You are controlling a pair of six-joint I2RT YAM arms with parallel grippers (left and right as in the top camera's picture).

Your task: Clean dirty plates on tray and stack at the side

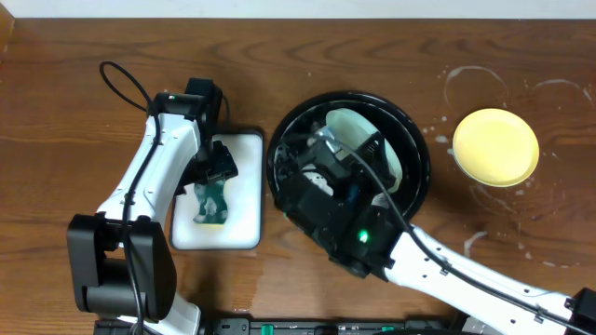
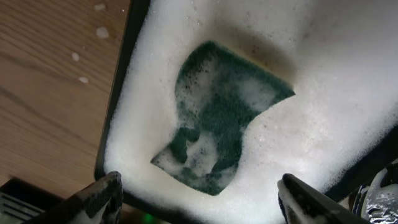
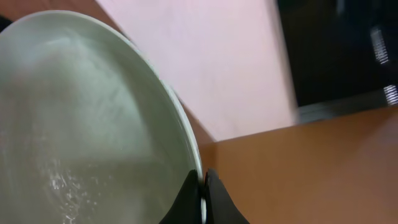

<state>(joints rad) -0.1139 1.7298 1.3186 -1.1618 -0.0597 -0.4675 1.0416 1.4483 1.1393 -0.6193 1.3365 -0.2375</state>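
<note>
Yellow plate [image 1: 495, 146], mint plate [image 1: 354, 125], black tray [image 1: 421, 154], green sponge [image 2: 217, 118]

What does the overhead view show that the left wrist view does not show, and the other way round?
Only overhead: the yellow plate on the splashed tabletop, and the right arm reaching over the black tray and a mint-green plate. Only left wrist: the left gripper with its fingers wide apart, and thick foam. Both: the green sponge lying ungripped in the rectangular black tray.
</note>
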